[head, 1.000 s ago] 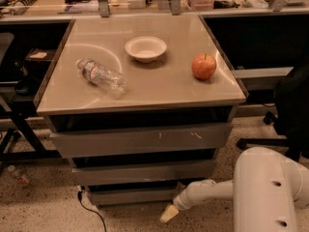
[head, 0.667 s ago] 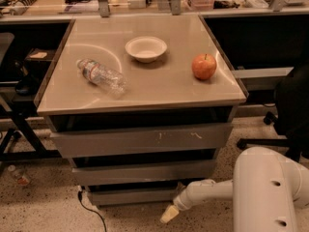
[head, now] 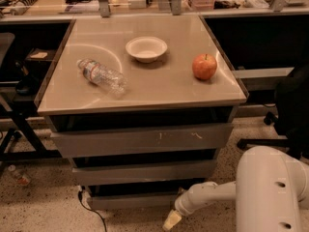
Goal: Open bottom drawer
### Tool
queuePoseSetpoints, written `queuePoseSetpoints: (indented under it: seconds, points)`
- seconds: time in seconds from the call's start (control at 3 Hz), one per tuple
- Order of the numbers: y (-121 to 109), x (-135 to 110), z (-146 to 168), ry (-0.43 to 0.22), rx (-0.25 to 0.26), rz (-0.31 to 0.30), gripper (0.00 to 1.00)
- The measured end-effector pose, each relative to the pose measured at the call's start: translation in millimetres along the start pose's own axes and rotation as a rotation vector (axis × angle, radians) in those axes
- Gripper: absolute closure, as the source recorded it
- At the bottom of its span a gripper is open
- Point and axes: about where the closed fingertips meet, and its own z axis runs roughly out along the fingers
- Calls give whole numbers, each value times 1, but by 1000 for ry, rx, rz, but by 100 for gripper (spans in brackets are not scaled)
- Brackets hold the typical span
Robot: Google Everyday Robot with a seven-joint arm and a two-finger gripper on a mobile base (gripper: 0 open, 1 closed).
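Observation:
The bottom drawer [head: 130,200] is the narrowest grey panel, lowest in the cabinet under the table, and its face is pulled out a little. Above it are the mid-width plain drawer [head: 145,171] and the widest drawer [head: 140,139] with white scratch marks. My gripper [head: 171,221] is at the end of the white arm [head: 212,193], low near the floor, just right of and below the bottom drawer's right end. It holds nothing that I can see.
On the tabletop [head: 159,88] lie a plastic bottle [head: 101,75], a white bowl [head: 146,48] and a red apple [head: 204,66]. A black cable [head: 89,209] trails on the floor at the cabinet's left. A dark chair [head: 289,110] stands at the right.

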Motion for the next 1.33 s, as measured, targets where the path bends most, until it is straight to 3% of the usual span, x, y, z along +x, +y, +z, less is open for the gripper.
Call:
queuePoseSetpoints:
  seconds: [0.33, 0.67, 1.33]
  points:
    - [22, 20, -22, 23, -37, 12, 0]
    - [22, 20, -22, 23, -37, 12, 0]
    - [5, 39, 11, 43, -21, 11, 0]
